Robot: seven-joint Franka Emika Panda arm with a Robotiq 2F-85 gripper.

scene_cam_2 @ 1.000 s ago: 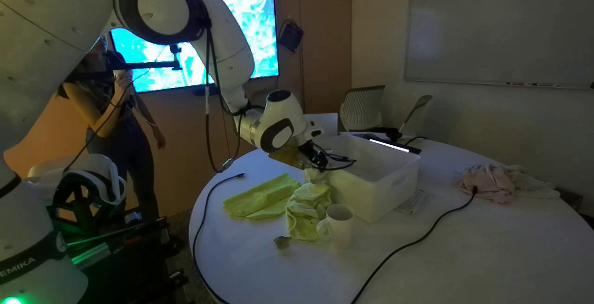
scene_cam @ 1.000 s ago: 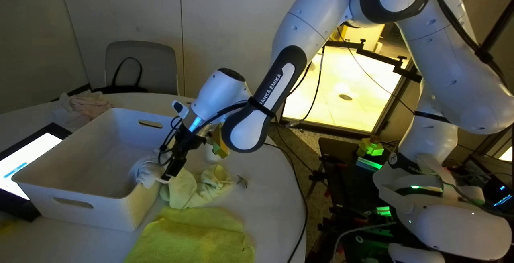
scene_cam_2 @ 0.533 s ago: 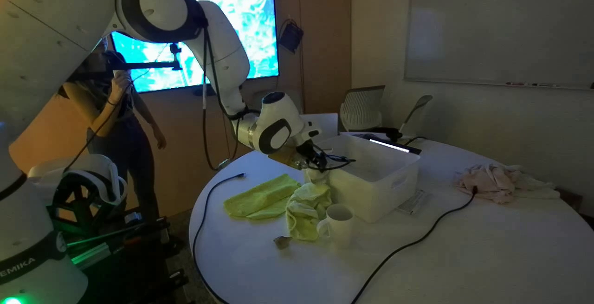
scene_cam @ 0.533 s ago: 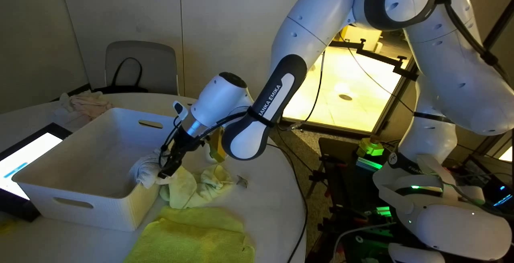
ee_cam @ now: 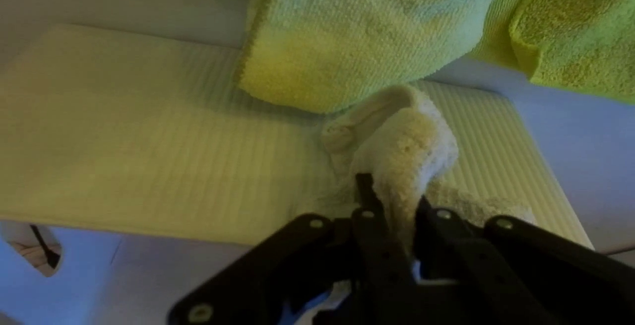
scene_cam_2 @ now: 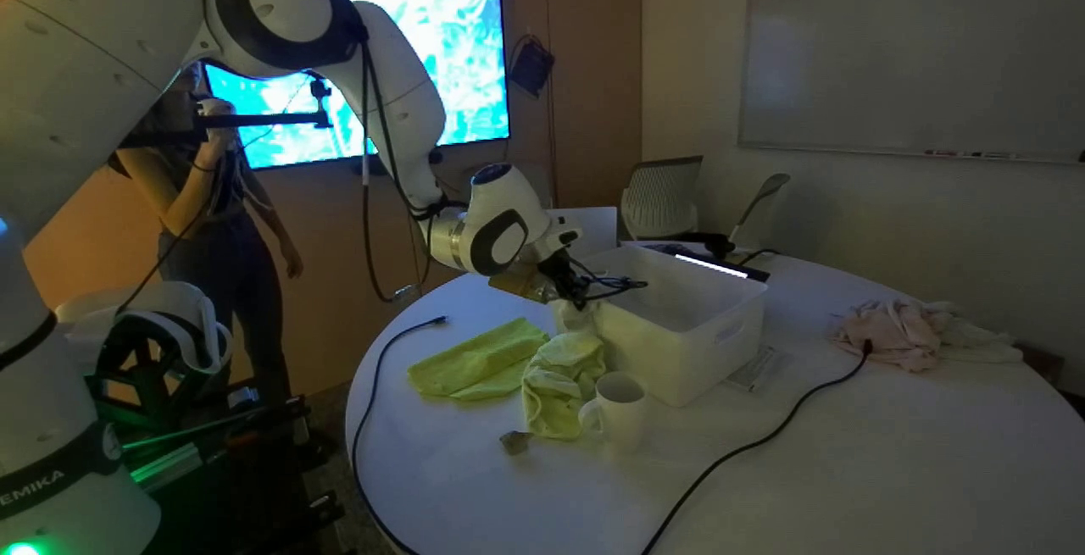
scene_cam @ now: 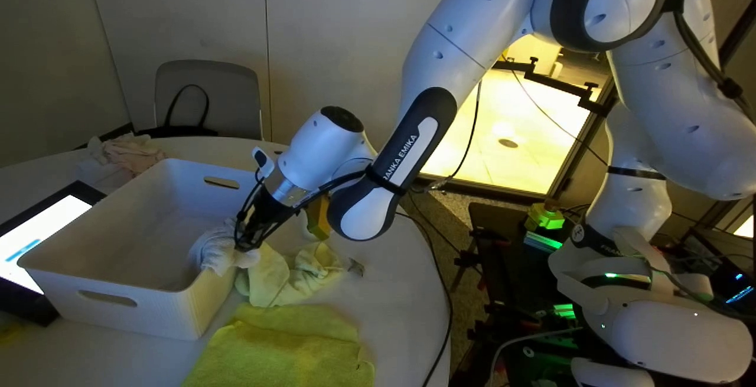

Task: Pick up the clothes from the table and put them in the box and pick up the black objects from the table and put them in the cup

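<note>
The box, a large white bin, stands on the round white table. A whitish cloth hangs over its rim. In the wrist view my gripper pinches a fold of this cloth between its two black fingers, just outside the box wall. Two yellow-green cloths lie beside the box: one crumpled, one flatter. The cup, a white mug, stands near the crumpled one. A small dark greyish item lies close by; whether it is one of the black objects I cannot tell.
A tablet with a lit screen lies on the box's far side. Pinkish and white fabric is heaped farther along the table. Black cables run across the tabletop. A person stands behind the arm.
The fingers have drawn together from wide apart and closed on the whitish cloth. The gripper has shifted slightly and its fold of cloth sits about where it was; the other things stay put.
</note>
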